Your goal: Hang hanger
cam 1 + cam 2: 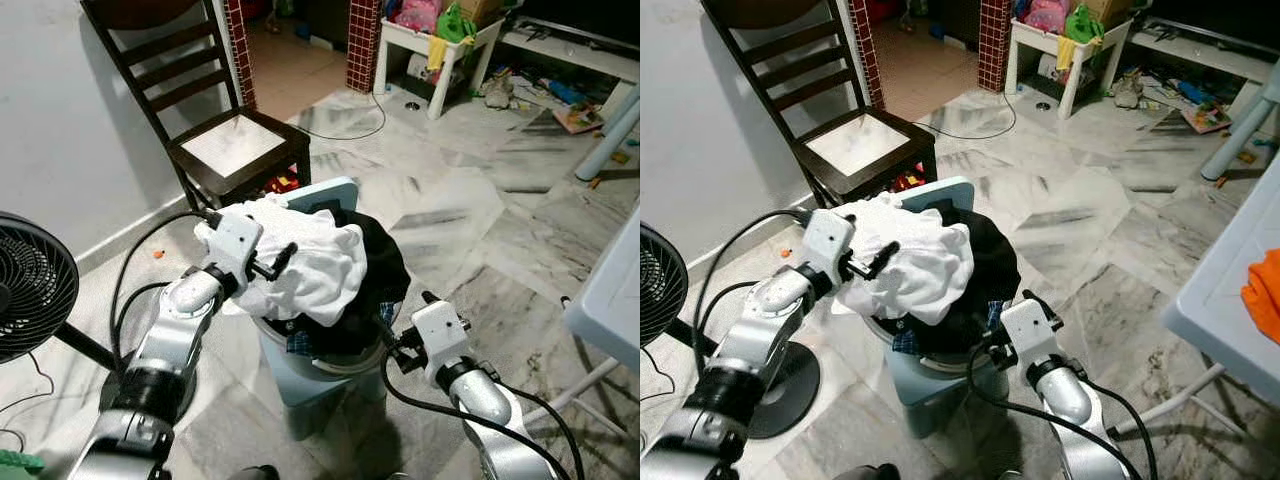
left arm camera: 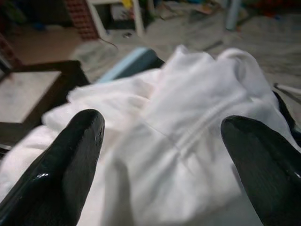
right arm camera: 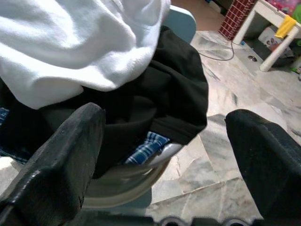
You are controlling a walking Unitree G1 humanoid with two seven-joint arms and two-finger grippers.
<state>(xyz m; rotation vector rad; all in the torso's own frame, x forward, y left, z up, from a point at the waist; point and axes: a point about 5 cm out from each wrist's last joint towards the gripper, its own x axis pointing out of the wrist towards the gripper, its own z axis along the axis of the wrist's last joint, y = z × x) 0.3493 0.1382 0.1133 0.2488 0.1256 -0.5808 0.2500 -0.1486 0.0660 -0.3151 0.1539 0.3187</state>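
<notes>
Nearest the lens: left hand [image 1: 278, 262] at the end of a silver arm, two long black fingers [image 2: 70, 160] spread wide, held just over a crumpled white cotton garment [image 1: 320, 265], tips close to the cloth but pinching nothing. Right hand [image 3: 164, 115] lower and on the opposite side, fingers likewise spread apart, pointed at the rim of a pale blue plastic laundry bin [image 1: 300, 385].

Heaped in the bin: the white garment on top, a black fabric garment [image 1: 385, 270] beneath and hanging over the rim, a strip of blue checked cloth [image 3: 148, 146] peeking out under the black one. Visible behind the heap, the end of the pale blue plastic seat the bin stands on.

Whereabouts of a hanger: cannot tell from these views.

Beyond the bin, a dark wooden chair with a pale seat [image 1: 235, 150] against a white wall. To the robot's left, a black round-caged standing fan [image 1: 30, 285]. Underfoot, grey-veined marble floor [image 1: 450, 220]. Far back, a small white counter [image 1: 440, 40] piled with bright clothes. At the right edge, the corner of another white counter [image 1: 1220, 290] bearing an orange cloth [image 1: 1265, 290].
</notes>
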